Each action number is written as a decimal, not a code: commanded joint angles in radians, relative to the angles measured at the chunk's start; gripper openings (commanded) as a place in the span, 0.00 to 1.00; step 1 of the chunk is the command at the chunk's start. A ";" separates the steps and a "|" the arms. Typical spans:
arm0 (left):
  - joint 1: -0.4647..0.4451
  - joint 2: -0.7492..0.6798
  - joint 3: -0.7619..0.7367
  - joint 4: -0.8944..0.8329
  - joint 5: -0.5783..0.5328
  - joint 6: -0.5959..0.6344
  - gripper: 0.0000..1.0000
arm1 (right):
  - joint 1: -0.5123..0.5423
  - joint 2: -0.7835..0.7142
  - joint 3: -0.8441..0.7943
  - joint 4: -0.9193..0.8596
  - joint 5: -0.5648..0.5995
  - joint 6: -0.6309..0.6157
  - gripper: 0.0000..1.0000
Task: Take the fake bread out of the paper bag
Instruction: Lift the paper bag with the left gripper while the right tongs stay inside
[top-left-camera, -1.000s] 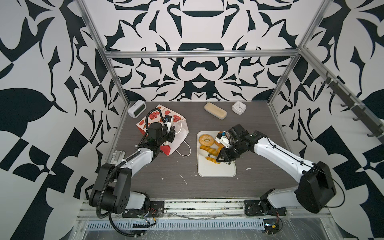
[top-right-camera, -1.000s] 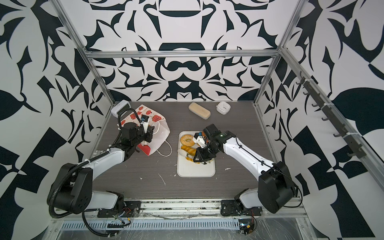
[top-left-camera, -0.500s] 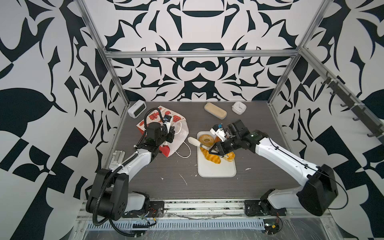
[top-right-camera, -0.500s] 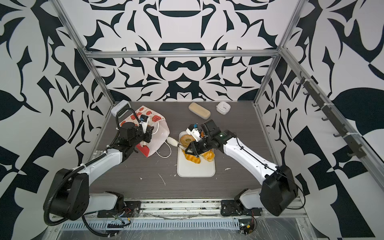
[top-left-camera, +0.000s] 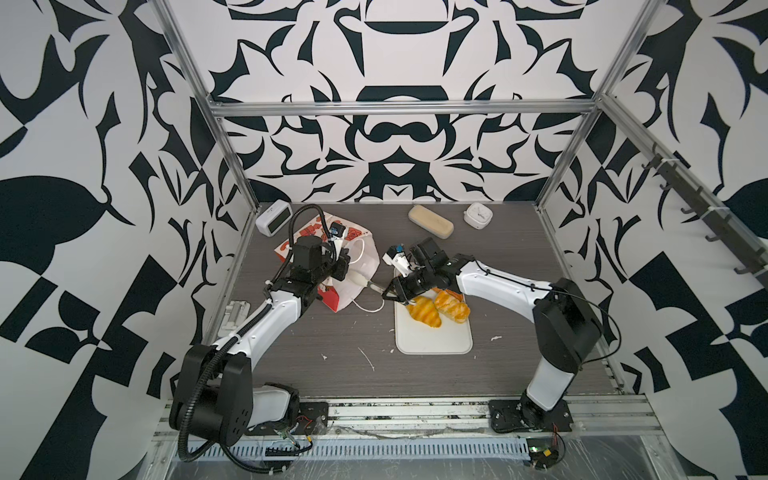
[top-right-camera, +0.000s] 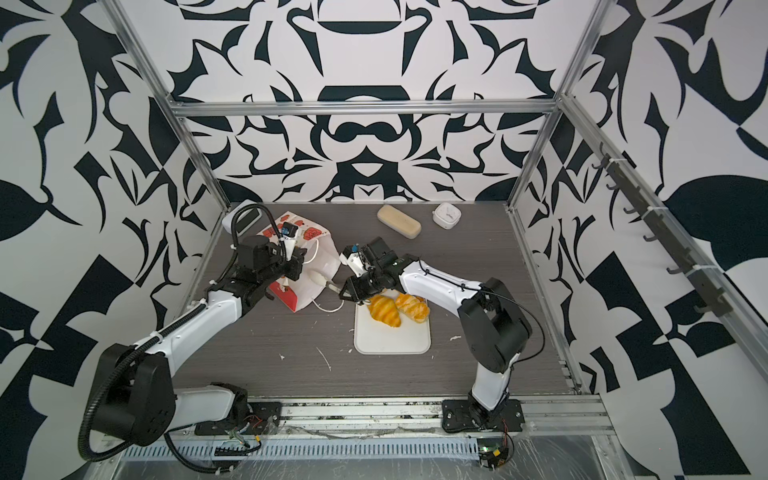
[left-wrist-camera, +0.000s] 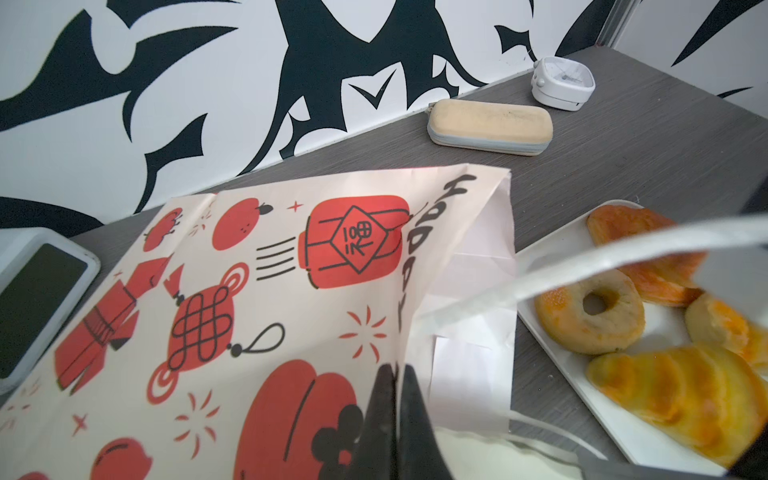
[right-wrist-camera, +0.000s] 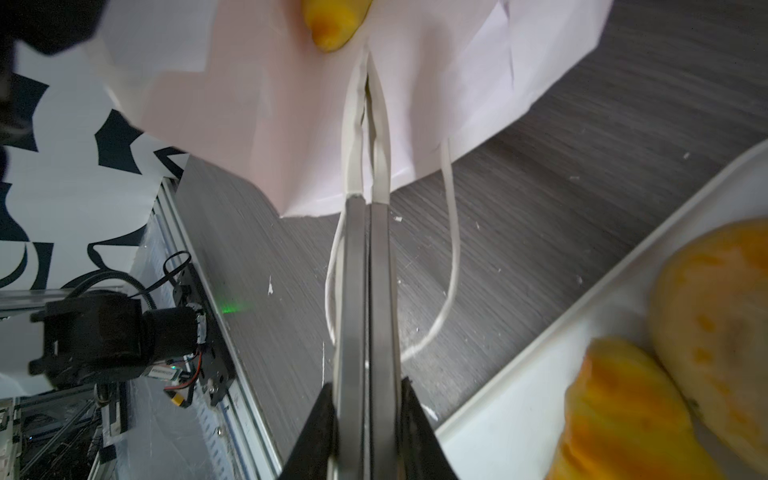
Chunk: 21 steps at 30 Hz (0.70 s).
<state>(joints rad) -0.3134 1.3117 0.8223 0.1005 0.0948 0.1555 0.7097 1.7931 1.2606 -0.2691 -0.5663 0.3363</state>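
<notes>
The paper bag (top-left-camera: 361, 259) lies on its side in both top views, its mouth facing the white tray (top-left-camera: 432, 345). My left gripper (left-wrist-camera: 397, 370) is shut on the upper edge of the bag's mouth (left-wrist-camera: 415, 249). My right gripper (right-wrist-camera: 368, 384) is shut on metal tongs (right-wrist-camera: 368, 291). Their white tips (right-wrist-camera: 368, 124) are pressed together inside the mouth, just short of a yellow piece of fake bread (right-wrist-camera: 332, 20) in the bag. On the tray lie a ring bagel (left-wrist-camera: 590, 311), a striped croissant (left-wrist-camera: 673, 395) and two more pastries (left-wrist-camera: 648, 249).
A beige oblong block (top-left-camera: 430, 221) and a small white clock (top-left-camera: 478, 215) stand at the back wall. A white digital clock (top-left-camera: 273, 216) sits behind the bag. One cord handle (top-left-camera: 368, 307) trails on the table between bag and tray.
My right gripper has swung left with the tongs, from above the tray to the bag's mouth. A croissant now lies uncovered on the tray. The left gripper has kept its hold.
</notes>
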 joint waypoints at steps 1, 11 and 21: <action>-0.032 0.034 0.084 -0.119 -0.065 0.050 0.00 | 0.015 0.014 0.059 0.142 0.000 0.065 0.18; -0.112 0.240 0.415 -0.488 -0.278 0.148 0.00 | 0.016 0.096 0.078 0.338 -0.134 0.239 0.19; -0.217 0.431 0.695 -0.724 -0.449 0.234 0.00 | 0.016 0.153 0.077 0.574 -0.278 0.435 0.18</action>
<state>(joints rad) -0.5098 1.7050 1.4548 -0.4900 -0.2733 0.3428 0.7219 1.9625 1.3025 0.1390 -0.7567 0.6857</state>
